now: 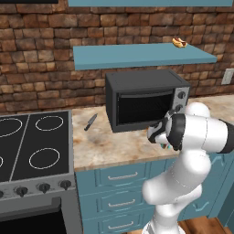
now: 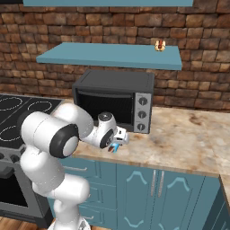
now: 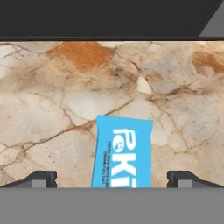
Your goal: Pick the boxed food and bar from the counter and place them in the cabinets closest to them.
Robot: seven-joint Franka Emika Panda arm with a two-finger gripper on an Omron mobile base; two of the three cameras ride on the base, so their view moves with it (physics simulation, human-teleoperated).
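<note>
Counter: beige-tan marbled stone worktop with rusty blotches (image 1: 114, 146), running from the black cooktop (image 1: 27, 141) on the left to the far right under the brick wall.
Cabinet: long flat teal-blue shelf slab (image 1: 137, 55) on the brick wall, directly above the dark grey toaster oven (image 1: 144, 98); a small yellowish item sits near its right end (too small to identify).
Arm: white arm folded low at the counter's near edge, wrist bent down in front of the oven's lower right corner.
Gripper: two-finger gripper (image 3: 112, 178) pointing down at the worktop, just above it.
Fingers: dark tips (image 3: 39, 179) spread as wide as they go, one on each side of the bar; nothing pinched, no contact visible.
Bar: small flat blue wrapped bar with white lettering (image 3: 122, 153) lying flat on the counter near its front edge, between the tips and slightly right of centre.
Step (judged): approach for picking the bar; grasp not yet made.
Next move (judged): descend a little further, keep the bar centred, close across its narrow width, then lift toward the shelf above the oven.
Risk (judged): thin, flat wrapper may slip out if the tips close too high.
</note>
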